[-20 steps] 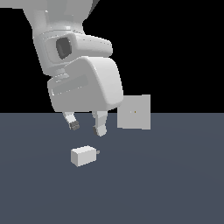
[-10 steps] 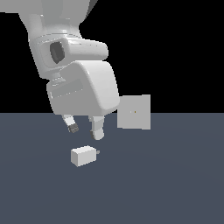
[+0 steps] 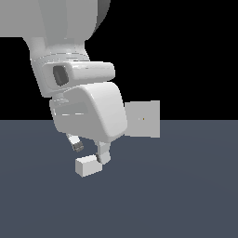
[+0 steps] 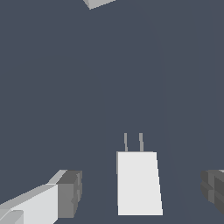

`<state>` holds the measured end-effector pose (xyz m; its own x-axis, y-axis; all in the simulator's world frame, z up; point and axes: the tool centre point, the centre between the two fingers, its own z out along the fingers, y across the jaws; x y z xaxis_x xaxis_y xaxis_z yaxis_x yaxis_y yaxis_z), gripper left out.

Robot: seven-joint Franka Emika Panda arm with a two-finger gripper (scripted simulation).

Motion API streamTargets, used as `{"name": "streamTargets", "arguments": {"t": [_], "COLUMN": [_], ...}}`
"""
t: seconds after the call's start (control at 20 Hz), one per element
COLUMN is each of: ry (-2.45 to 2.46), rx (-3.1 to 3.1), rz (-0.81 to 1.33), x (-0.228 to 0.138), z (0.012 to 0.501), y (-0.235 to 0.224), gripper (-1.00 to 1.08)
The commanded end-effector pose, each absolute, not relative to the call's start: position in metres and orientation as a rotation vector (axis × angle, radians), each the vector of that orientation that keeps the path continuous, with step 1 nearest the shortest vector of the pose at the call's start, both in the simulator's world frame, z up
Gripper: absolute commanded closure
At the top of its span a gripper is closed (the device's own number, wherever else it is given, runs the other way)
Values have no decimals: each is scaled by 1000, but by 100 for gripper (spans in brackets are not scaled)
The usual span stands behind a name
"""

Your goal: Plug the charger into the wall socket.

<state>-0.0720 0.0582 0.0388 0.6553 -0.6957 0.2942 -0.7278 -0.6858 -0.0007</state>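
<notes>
In the exterior view, the big white body of the arm [image 3: 79, 88] fills the left and the middle, and it hangs low over the dark grey floor [image 3: 186, 195]. Under it the gripper [image 3: 90, 152] points down, with its two fingers spread apart. One dark pad [image 3: 78, 147] is on the exterior view's left, and the other finger [image 3: 103, 153] is on the exterior view's right, close against the charger.

The charger [image 3: 88, 166] lies flat on the floor just below the fingers — a small light-grey block. In the wrist view the charger [image 4: 138, 182] is between the two pads, one pad [image 4: 70, 194] on one side and the other pad [image 4: 214, 189] on the other side, with a free gap on each side. So the gripper is wide open and it holds nothing. The two thin prongs [image 4: 133, 142] stick out of the far end of the block.

More to the exterior view's right stands the wall socket [image 3: 142, 119] — a flat upright square plate with a tiny mark in its centre. It is well apart from the charger, and partly hidden behind the arm.
</notes>
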Motion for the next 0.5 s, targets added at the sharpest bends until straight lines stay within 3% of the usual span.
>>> {"name": "streamTargets", "arguments": {"t": [0.0, 0.4, 0.45], "ry": [-1188, -1190, -1190], "rx": [2750, 2749, 2749], "rz": [413, 414, 414], "x": [-73, -72, -72], "z": [27, 12, 12], "y": [58, 58, 58], "gripper": [-92, -92, 108]}}
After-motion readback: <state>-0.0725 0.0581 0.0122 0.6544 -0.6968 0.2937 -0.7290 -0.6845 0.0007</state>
